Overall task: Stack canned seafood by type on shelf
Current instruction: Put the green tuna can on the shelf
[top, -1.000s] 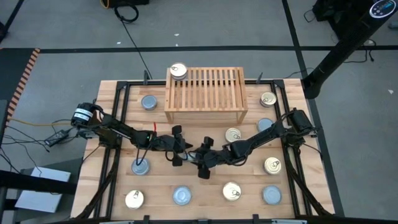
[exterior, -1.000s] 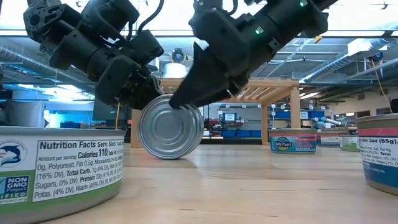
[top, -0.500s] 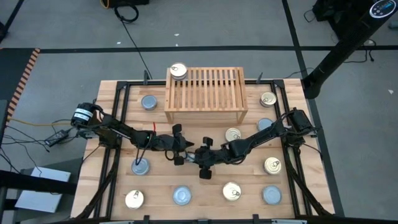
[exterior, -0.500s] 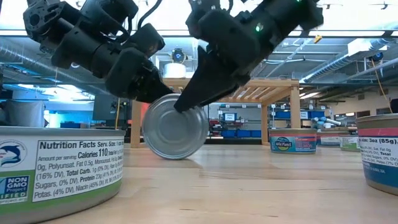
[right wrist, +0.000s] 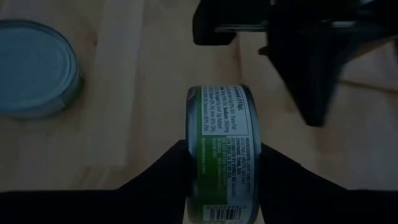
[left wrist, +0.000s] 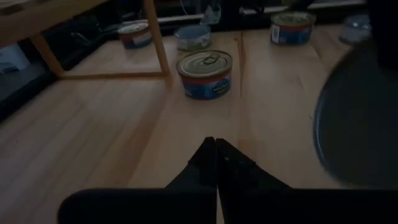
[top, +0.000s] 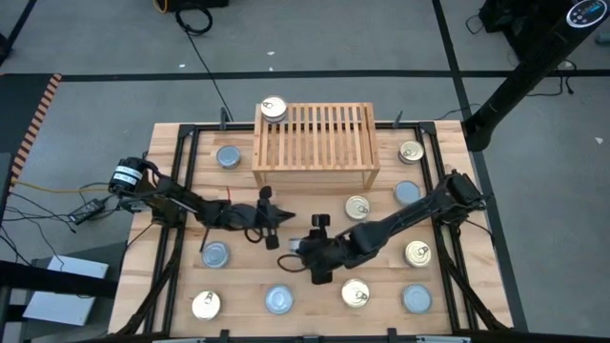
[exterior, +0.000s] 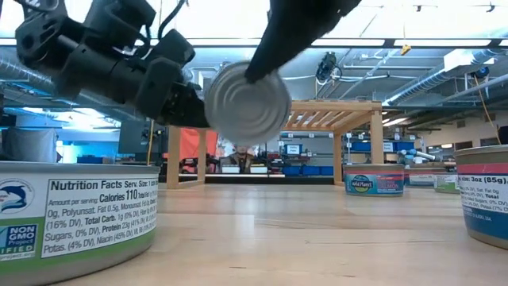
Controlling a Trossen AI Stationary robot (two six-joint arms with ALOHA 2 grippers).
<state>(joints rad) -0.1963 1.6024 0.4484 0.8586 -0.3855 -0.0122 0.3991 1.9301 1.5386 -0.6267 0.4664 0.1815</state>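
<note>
A tin of canned seafood (exterior: 248, 103) with a green label hangs on edge above the table's middle, with my right gripper (top: 303, 250) shut on it. Just to its left my left gripper (top: 270, 219) is shut, its fingers (left wrist: 216, 155) holding nothing. The wooden shelf (top: 315, 146) stands at the far middle, with one gold-topped tin (top: 274, 110) resting flat on its left far corner. Several other tins lie flat on the planks, among them a gold-topped one (top: 357, 207) and a silver-topped one (top: 215, 254). My right gripper pinches the tin between its two fingers (right wrist: 171, 177), one on each flat face, with the labelled side wall (right wrist: 221, 140) showing between them. The fingers slant down from the table's right. The tin stands on edge, lifted clear of the table (exterior: 248, 103).
Tins line the near edge (top: 279, 299) (top: 355, 293) and the right side (top: 417, 252) (top: 411, 151), and one (top: 229, 156) sits left of the shelf. Black frame rails (top: 181, 191) run along the table's sides. Bare planks lie between the shelf and the grippers.
My right gripper has risen and drawn a little toward the near edge, rolling its wrist. The tin, which stood on its edge on the table between both grippers, has gone up with it and now hangs clear. My left gripper has tipped more level.
</note>
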